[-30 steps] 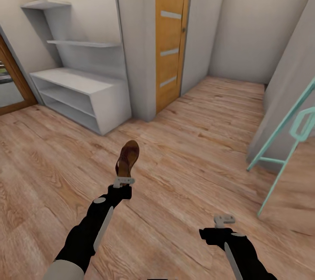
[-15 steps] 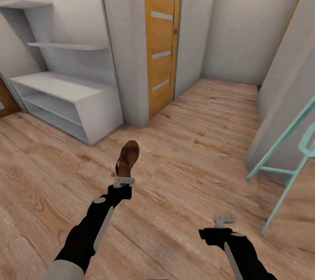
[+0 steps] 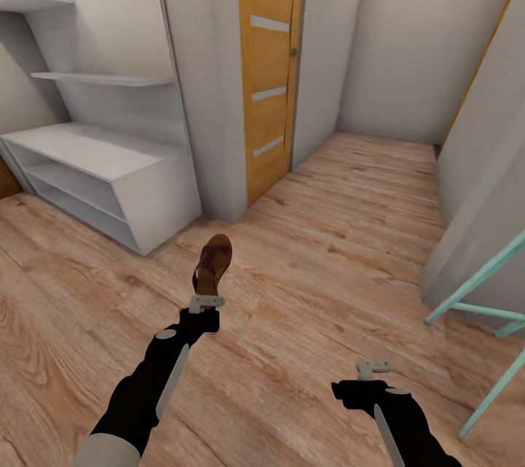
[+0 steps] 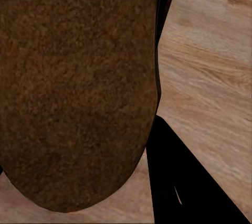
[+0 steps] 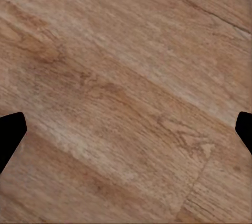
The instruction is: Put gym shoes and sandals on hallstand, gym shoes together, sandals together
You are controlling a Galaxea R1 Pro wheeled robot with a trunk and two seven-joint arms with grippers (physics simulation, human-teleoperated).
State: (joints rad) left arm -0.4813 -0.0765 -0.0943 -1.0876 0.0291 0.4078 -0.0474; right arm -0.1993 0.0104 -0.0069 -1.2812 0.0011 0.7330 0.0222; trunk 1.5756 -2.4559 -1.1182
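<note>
The left gripper (image 3: 206, 301) gripped one sandal (image 3: 212, 261), held toe-up above the floor (image 3: 328, 234). The right gripper (image 3: 373, 367) hung spread and empty. The rack (image 3: 95, 154), off to the left, looked bare, so every shoe apparently remained to be placed.

One brown sandal (image 3: 212, 263) is in sight, the same one whose insole shows in the left wrist view. There is one white shoe rack (image 3: 102, 183) with two open shelves, two wall shelves (image 3: 102, 78) above it, one wooden door (image 3: 268, 66), and two robot arms (image 3: 157, 379).
</note>
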